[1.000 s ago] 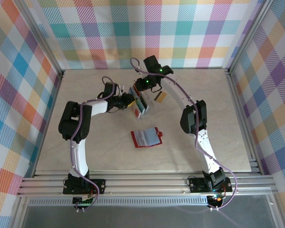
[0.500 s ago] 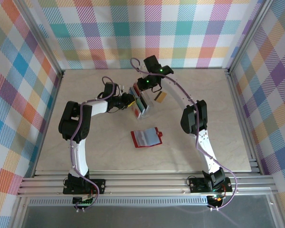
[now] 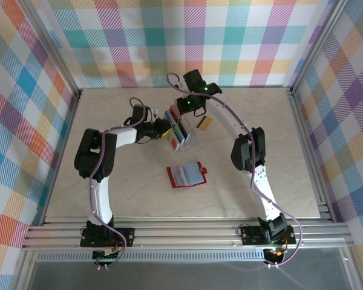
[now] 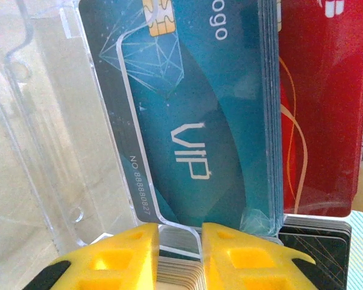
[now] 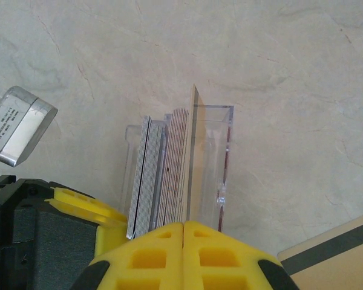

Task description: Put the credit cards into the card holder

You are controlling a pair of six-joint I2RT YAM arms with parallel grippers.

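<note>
Seen from above, a pale stone-patterned worktop (image 3: 127, 193) sat inside plaid walls. The left arm reached in from the left to a clear rack (image 3: 180, 134) near the middle. In its wrist view, the left pincer (image 4: 179, 254) was drawn to a narrow gap, its yellow fingers (image 4: 118, 257) apart at the rack's clear front. Standing upright in the rack just beyond were a teal card (image 4: 193, 121) marked VIP and, to its right, a red card (image 4: 320, 121).

Nearer the arm bases, well apart from the rack, the red card holder (image 3: 186, 175) lay open and flat on the worktop, its grey pockets facing up.

The right arm curved in from the right. The right pincer (image 5: 183, 238) hung directly over the rack's card stacks, its tips pressed fully together with nothing between them. Just right of the rack, a gold card (image 3: 204, 124) with a dark stripe lay flat.
</note>
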